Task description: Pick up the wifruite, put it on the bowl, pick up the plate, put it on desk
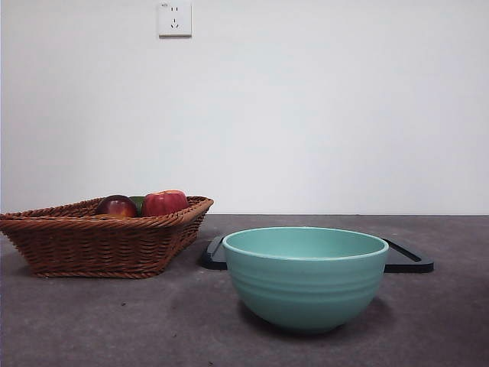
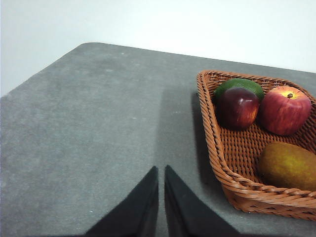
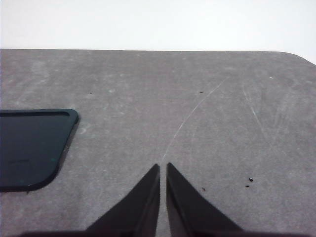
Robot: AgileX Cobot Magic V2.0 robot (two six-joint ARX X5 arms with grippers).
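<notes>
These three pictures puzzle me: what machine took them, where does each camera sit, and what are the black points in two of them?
It is a two-armed robot at a table. One picture looks level across the desk from a low camera in front; the other two come from cameras on each arm's wrist. The black points are each arm's claw: the left claw and the right claw, both shut and holding nothing.

On the desk stands a teal bowl, nothing showing above its rim, in front of a flat black tray. Beside it is a wicker basket holding a red apple, a dark purple-red fruit, something green behind it, and the brownish wifruite.
</notes>
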